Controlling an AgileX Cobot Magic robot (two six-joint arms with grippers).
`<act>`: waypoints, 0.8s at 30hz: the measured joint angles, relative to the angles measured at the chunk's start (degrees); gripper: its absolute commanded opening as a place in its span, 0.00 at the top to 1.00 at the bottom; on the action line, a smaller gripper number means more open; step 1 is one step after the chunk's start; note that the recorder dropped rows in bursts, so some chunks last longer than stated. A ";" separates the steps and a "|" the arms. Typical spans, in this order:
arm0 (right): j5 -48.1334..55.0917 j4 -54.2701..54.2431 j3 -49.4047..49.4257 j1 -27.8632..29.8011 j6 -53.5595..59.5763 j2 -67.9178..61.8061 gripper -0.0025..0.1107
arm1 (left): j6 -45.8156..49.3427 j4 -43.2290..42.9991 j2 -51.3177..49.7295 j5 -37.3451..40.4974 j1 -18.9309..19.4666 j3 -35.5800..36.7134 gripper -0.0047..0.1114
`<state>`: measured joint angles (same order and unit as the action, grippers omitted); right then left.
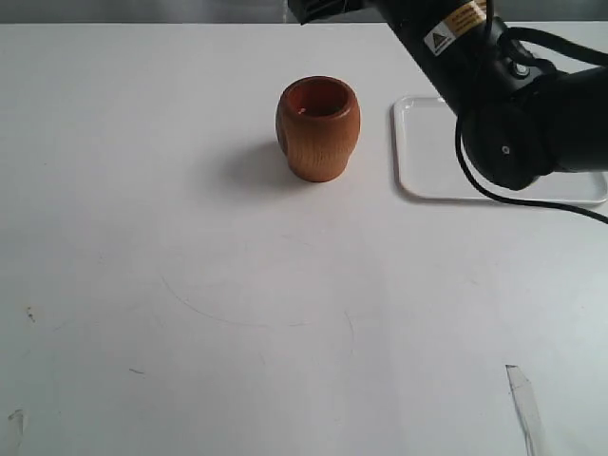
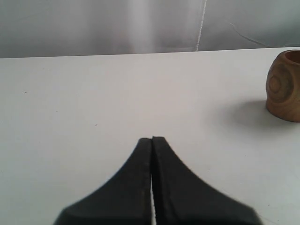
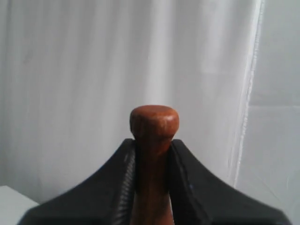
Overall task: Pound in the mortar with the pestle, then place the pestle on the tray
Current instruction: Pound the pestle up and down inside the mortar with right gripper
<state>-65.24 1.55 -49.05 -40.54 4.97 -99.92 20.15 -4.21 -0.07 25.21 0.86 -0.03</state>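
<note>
The reddish-brown wooden mortar (image 1: 318, 127) stands upright on the white table, its round mouth empty; the left wrist view catches it at one edge (image 2: 284, 87). The white tray (image 1: 425, 161) lies just right of it, partly covered by the right arm. My right gripper (image 3: 153, 142) is shut on the pestle (image 3: 153, 123), whose knob sticks out past the fingertips against a white curtain; the gripper and pestle are out of the exterior view, above its top edge. My left gripper (image 2: 152, 139) is shut on nothing, raised over bare table and well away from the mortar.
The right arm (image 1: 503, 95) reaches from the right edge up across the tray to the top of the exterior view. A strip of clear tape (image 1: 524, 404) lies near the front right of the table. A white curtain backs the table.
</note>
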 measured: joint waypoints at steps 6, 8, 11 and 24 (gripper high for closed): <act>4.45 0.00 0.00 0.00 0.49 -6.99 0.98 | 0.00 0.00 0.00 0.00 0.00 0.00 0.96; 4.74 -0.12 0.00 0.00 0.49 -11.84 0.98 | 0.00 0.00 0.00 0.00 0.00 0.00 0.96; -0.03 -0.65 -0.11 0.00 -0.04 -17.20 0.98 | 0.00 0.00 0.00 0.00 0.00 0.00 0.96; 0.25 -1.87 0.12 0.00 1.36 1.30 0.98 | 0.00 0.00 0.00 0.00 0.00 0.00 0.96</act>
<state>-64.99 -0.32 -48.93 -40.54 6.33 -98.62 20.15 -4.21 -0.07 25.21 0.86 -0.03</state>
